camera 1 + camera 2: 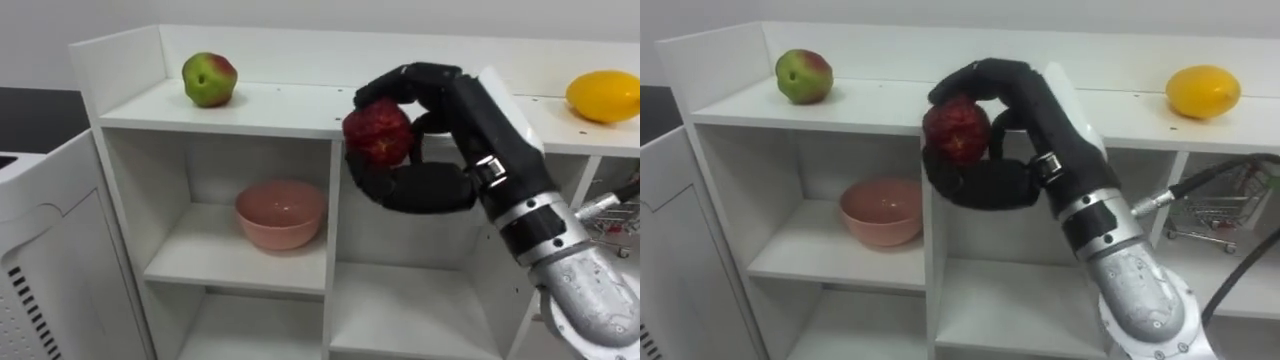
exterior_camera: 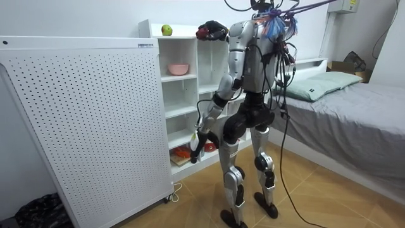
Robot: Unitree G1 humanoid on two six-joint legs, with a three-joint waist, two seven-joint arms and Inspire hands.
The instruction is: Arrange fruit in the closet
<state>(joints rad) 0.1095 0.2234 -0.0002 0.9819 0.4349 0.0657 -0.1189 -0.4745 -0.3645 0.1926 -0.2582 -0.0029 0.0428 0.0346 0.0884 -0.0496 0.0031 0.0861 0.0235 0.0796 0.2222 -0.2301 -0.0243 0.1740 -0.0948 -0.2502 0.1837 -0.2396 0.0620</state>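
Note:
My right hand (image 1: 440, 150) (image 1: 1015, 130) is shut on a dark red fruit (image 1: 379, 133) (image 1: 956, 131), holding it just in front of the white closet's top edge (image 1: 250, 115), near the middle divider. A green-and-red apple (image 1: 209, 79) (image 1: 803, 76) sits on the closet's top at the left. A yellow fruit (image 1: 603, 96) (image 1: 1203, 91) lies on the top at the right. In the room view my right hand (image 2: 212, 30) is raised to the top of the closet and my left hand (image 2: 200, 140) hangs low by the lower shelves.
A pink bowl (image 1: 280, 213) (image 1: 880, 211) stands on the left middle shelf. A small shopping-cart toy (image 1: 1210, 215) sits in the right compartment. A white perforated panel (image 2: 82, 120) stands left of the closet, a bed (image 2: 354, 107) to my right. Red items (image 2: 182, 152) lie on the lowest shelf.

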